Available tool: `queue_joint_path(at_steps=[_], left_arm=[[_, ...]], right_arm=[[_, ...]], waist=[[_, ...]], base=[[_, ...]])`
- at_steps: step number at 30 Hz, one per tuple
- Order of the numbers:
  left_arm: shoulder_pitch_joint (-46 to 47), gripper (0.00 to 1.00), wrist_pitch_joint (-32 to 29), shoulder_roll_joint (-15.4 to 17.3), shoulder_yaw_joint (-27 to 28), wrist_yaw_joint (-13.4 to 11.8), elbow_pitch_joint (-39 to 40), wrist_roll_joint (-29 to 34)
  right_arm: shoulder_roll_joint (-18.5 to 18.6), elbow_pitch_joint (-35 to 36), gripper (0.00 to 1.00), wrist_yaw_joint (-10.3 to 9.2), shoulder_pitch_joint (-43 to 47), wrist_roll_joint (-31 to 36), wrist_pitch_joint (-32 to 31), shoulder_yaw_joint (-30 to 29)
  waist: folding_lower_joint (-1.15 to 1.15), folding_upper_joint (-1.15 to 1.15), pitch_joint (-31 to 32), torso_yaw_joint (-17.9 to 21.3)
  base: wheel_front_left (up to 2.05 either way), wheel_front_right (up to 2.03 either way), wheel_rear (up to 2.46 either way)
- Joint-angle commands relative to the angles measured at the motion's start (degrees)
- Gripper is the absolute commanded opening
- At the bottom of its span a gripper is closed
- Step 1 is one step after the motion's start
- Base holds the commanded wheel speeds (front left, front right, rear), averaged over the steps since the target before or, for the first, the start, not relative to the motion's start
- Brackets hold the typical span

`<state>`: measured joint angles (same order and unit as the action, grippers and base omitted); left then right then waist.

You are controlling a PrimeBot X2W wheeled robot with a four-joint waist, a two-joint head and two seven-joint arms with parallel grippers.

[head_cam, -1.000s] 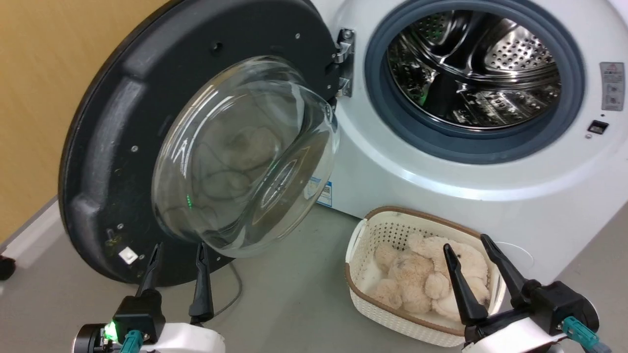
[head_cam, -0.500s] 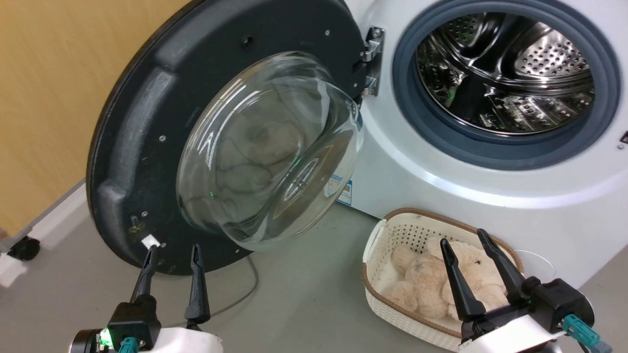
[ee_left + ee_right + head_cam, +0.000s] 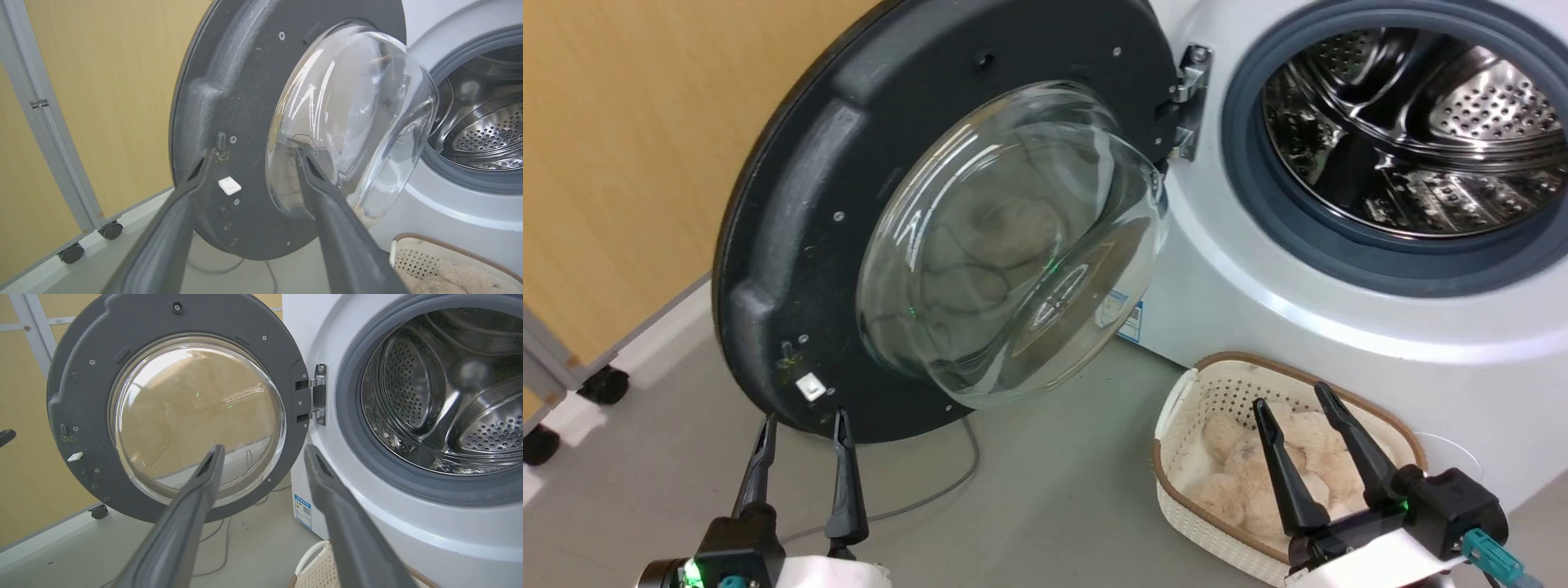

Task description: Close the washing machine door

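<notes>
**Operator:** Where is the door, and what have I got in hand?

**Spotter:** The washing machine door stands wide open; it is swung out to the left of the washing machine on its hinge, with the glass bulge facing you; the drum lies uncovered on the right. Your left gripper sits just under the door's lower edge, fingers a moderate way apart and holding nothing; whether the tips touch the rim, I cannot tell. Your right gripper is spread much the same, also empty; it shows in front of the basket.

**Operator:** Anything in the way?

**Spotter:** That basket, with a plush toy in it, stands on the floor just in front of the machine, to the right of the door; a grey cable lies on the floor under the door; a frame on castors stands at the left by the yellow wall.
</notes>
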<state>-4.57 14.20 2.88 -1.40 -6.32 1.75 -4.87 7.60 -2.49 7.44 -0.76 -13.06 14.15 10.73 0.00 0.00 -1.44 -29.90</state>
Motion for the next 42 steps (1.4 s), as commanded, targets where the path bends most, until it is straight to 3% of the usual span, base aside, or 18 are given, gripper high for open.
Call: queue_joint_path(at_steps=[1,2,3,11,16,20,23,28,35,42], left_arm=[[-0.7,0.42,0.5,0.0,-0.1,-0.3,0.3,-0.5],[-0.7,0.09,0.6,0.0,-0.2,-0.3,0.4,-0.7],[-0.8,0.00,0.7,0.0,-0.3,-0.1,0.4,-0.9],[1.6,0.00,0.8,0.0,2.0,0.8,5.2,-8.4],[8.4,0.00,0.1,0.9,8.9,4.8,3.4,-19.5],[19.2,0.00,-6.8,3.9,16.1,6.8,-3.8,-32.5],[26.4,0.00,-12.2,7.5,20.3,6.9,-10.5,-39.4],[34.3,0.00,-24.7,10.5,24.9,6.2,-20.4,-52.0],[36.0,0.00,-45.4,13.8,26.3,5.4,-26.0,-64.6],[32.4,0.00,-57.1,15.6,27.3,6.7,-24.1,-71.4]], right_arm=[[0.5,-0.2,1.00,0.04,-1.2,-0.7,0.6,0.3],[0.6,-0.1,1.00,0.04,-1.2,-0.8,0.7,0.3],[0.6,-0.1,1.00,0.05,-1.2,-0.9,0.8,0.3],[0.8,1.1,1.00,0.05,-0.3,-0.1,0.9,-1.1],[1.7,1.9,1.00,0.05,0.4,0.7,0.9,-1.9],[2.4,2.8,1.00,0.05,1.1,1.2,0.7,-3.0],[2.6,4.1,1.00,0.05,1.2,1.5,0.2,-3.1],[2.7,5.7,1.00,0.05,0.7,1.7,-0.5,-3.1],[2.6,6.0,1.00,0.05,0.5,1.6,-0.6,-3.0],[2.5,5.4,1.00,0.05,0.4,1.4,-0.3,-3.4]], waist=[[0.00,0.00,0.0,-0.4],[0.00,0.00,-0.1,-0.6],[0.00,0.00,-0.2,-0.9],[0.00,0.00,-1.9,-1.1],[0.00,0.00,-3.6,-1.0],[0.00,0.00,-4.8,-1.0],[0.00,0.00,-6.0,0.0],[0.00,0.00,-7.7,2.1],[0.00,0.00,-8.5,3.7],[0.00,0.00,-7.9,4.4]], base=[[0.00,0.00,0.00],[0.00,0.00,0.00],[0.00,0.00,0.00],[0.00,0.00,0.00],[0.00,0.00,0.00],[0.00,0.00,0.00],[0.00,0.00,0.00],[0.00,0.00,0.00],[0.00,0.00,0.00],[0.00,0.00,0.00]])
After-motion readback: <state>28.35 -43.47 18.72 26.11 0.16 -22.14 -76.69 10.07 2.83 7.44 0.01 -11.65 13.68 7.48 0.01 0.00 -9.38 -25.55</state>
